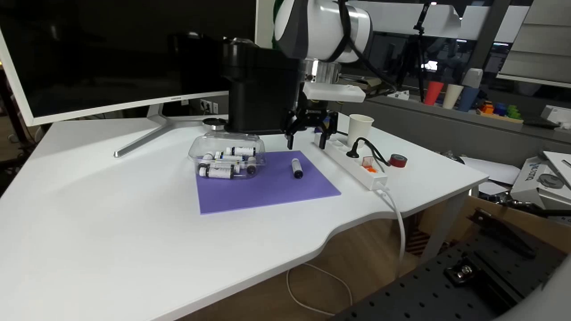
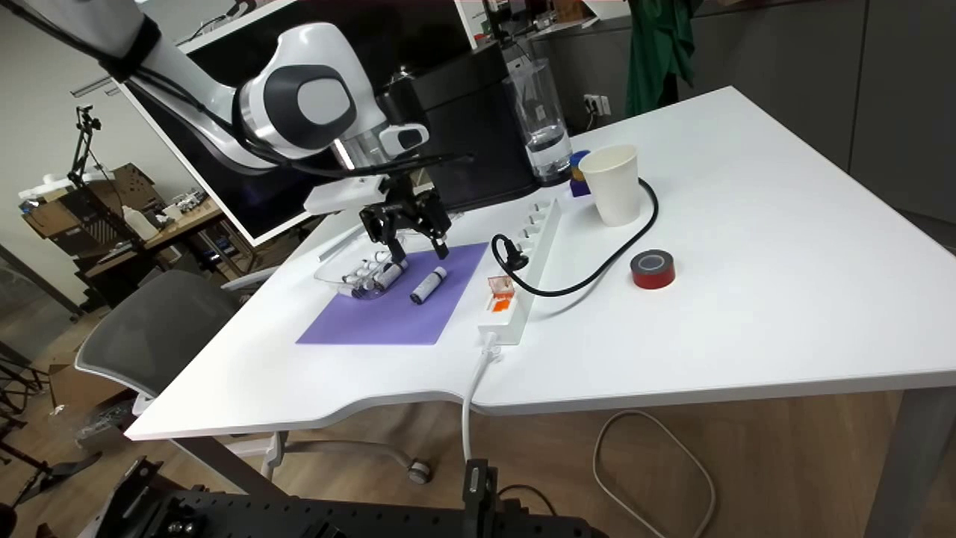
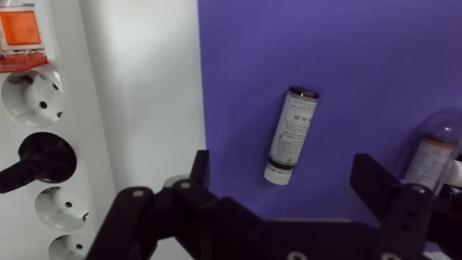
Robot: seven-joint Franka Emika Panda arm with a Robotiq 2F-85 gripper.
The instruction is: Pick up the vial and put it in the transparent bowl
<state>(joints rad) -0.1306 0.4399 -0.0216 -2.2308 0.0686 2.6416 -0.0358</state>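
The vial (image 1: 296,167), a small white-labelled cylinder with a dark end and a white cap, lies on the purple mat; it also shows beside the gripper in an exterior view (image 2: 429,285) and in the wrist view (image 3: 293,130). The transparent bowl (image 1: 213,141) holds several similar vials and stands partly on the mat; its edge shows at the right of the wrist view (image 3: 436,121). My gripper (image 1: 306,143) is open and empty above the mat. In the wrist view its fingertips (image 3: 281,159) are wide apart, with the vial's capped end between them in the picture, not touching.
A white power strip (image 1: 345,162) with a black plug lies beside the purple mat (image 1: 263,192). A white cup (image 2: 614,187) and red tape roll (image 2: 653,270) stand beyond it. A tall black container (image 1: 263,87) and a monitor (image 1: 111,53) are behind.
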